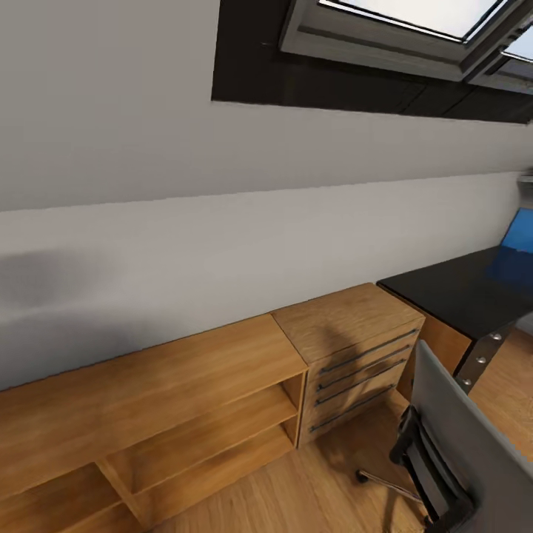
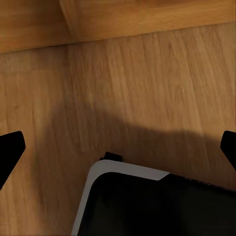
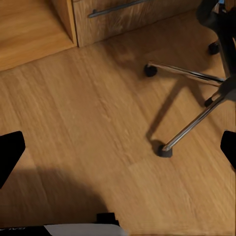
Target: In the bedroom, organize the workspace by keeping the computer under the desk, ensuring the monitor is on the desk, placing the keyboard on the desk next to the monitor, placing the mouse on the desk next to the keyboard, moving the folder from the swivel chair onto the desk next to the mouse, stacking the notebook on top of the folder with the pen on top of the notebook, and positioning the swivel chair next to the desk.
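Observation:
The glossy black desk [image 1: 459, 296] reaches in from the right of the head view, with round silver knobs on its front. In front of it, at the lower right, stands the grey swivel chair [image 1: 463, 437], its back towards me and its seat hidden. Its chrome star base [image 3: 191, 128] on castors shows on the floor in the right wrist view. My left gripper [image 2: 118, 152] is open over bare wooden floor. My right gripper [image 3: 118, 152] is open too, with nothing between its fingers. The computer, monitor, keyboard, mouse, folder, notebook and pen are out of view.
A light wooden dresser [image 1: 348, 318] with dark bar handles stands left of the desk, and a low open wooden shelf unit [image 1: 148, 400] runs along the wall beside it. A blue panel [image 1: 522, 229] rises behind the desk. My own base [image 2: 147, 206] shows below the left gripper.

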Motion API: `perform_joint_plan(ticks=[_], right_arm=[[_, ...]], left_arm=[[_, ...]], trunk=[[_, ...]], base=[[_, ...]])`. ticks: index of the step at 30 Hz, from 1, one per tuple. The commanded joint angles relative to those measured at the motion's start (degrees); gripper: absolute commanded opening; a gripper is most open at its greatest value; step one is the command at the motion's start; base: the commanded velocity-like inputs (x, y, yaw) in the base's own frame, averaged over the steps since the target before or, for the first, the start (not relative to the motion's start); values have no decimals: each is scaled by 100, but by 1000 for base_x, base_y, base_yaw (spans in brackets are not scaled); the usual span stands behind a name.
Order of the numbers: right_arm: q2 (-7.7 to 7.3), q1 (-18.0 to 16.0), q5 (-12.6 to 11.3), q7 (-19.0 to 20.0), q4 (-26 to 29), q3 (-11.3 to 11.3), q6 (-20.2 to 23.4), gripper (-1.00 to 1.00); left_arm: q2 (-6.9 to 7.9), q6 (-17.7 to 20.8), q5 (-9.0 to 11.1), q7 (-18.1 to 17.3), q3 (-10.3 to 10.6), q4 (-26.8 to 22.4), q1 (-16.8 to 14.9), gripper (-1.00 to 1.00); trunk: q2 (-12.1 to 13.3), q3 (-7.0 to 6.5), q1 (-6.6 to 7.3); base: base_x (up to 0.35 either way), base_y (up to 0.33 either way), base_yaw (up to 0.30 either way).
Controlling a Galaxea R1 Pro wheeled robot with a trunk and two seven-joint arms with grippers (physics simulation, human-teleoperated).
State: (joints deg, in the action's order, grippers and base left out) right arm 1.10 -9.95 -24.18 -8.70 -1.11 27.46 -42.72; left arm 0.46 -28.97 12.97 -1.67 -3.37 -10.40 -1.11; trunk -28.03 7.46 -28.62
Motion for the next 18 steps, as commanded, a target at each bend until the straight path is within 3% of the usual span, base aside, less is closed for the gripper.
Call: perform_joint_plan(ticks=[1, 10, 18], right_arm=[[4, -7, -17, -35, -12, 49, -17, 100], [4, -7, -17, -35, -12, 49, -17, 100], [4, -7, -17, -35, -12, 49, -17, 100]], left_arm=[[-2, -13, -6, -18, -32, 3, -3, 100], [-2, -13, -6, -18, -32, 3, -3, 100], [-1, -13, -6, -18, -32, 3, -3, 100]], trunk=[[-10, 7, -2], [-10, -23, -2], [-10, -51, -2]], base=[[-36, 279, -257], [-44, 267, -256], [-9, 85, -257]])
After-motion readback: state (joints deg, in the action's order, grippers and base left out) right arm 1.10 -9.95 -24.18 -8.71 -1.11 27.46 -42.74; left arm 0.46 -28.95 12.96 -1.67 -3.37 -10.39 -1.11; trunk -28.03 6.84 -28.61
